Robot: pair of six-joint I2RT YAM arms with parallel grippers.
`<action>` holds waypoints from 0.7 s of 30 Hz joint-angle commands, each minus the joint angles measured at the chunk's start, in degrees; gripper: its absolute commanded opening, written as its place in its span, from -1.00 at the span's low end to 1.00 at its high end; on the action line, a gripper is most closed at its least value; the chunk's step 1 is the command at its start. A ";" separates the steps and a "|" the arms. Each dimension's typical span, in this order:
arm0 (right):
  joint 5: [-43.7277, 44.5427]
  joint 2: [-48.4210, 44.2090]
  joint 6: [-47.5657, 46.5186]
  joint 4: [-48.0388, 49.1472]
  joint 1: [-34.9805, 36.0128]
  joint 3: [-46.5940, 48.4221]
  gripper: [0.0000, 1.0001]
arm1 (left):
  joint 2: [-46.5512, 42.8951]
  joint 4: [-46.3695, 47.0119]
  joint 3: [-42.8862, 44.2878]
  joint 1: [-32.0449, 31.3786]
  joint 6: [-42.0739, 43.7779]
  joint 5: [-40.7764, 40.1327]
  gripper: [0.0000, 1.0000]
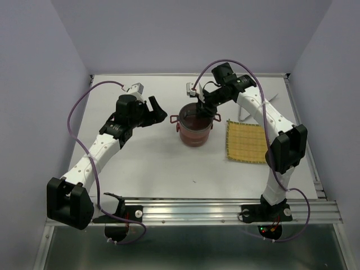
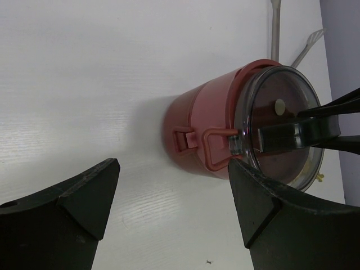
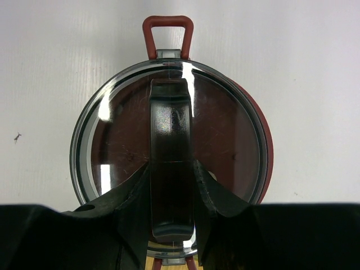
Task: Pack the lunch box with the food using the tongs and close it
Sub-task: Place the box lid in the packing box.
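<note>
Plainly, the right claw (image 3: 171, 174) is narrowed onto the dark bar (image 3: 171, 121) across the lid (image 3: 230, 146), one finger on each side of it. The bar's long axis runs straight away from the wrist, so the grip is across its short width. The lid lies directly under this claw, on top of the box (image 2: 197, 124). A sliver of red rim shows past its right edge, so it looks slightly off-centre, and I cannot tell whether it is fully seated.

The left claw (image 2: 174, 166) hangs wide and holds nothing. It sits just left of the box, whose side clasp (image 2: 216, 149) faces its gap. The right arm is the nearer one, being already on the lid.

No food shows through the lid. The tongs (image 2: 275, 28) lie on the counter (image 1: 146, 163) beyond the box, near the mat (image 1: 247, 140).
</note>
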 commanded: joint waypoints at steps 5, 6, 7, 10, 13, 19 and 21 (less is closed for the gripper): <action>-0.91 2.49 -1.06 -1.59 -0.49 4.09 -0.99 | -1.24 2.11 -0.55 0.30 0.83 -0.30 0.80; -0.82 2.40 -0.97 -1.24 -0.49 3.40 -0.99 | -1.15 2.11 -0.55 0.39 0.83 -0.30 0.80; -0.73 2.31 -0.80 -1.06 -0.49 2.87 -0.99 | -1.15 2.20 -0.55 0.48 0.74 -0.12 0.80; -0.65 2.40 -0.80 -0.71 -1.01 1.37 -0.99 | -0.89 2.55 -0.38 0.39 0.92 0.49 0.80; -0.12 3.02 -0.45 -0.54 -1.54 1.10 -0.99 | -0.45 2.64 -0.20 0.39 1.00 0.84 0.80; 1.82 3.81 -0.27 -0.97 -2.85 1.98 -0.99 | -0.63 2.64 -0.20 0.39 1.09 1.02 0.80; 1.64 3.46 -0.27 -0.98 -2.86 1.72 -0.99 | -0.71 2.64 -0.29 0.39 1.09 1.02 0.80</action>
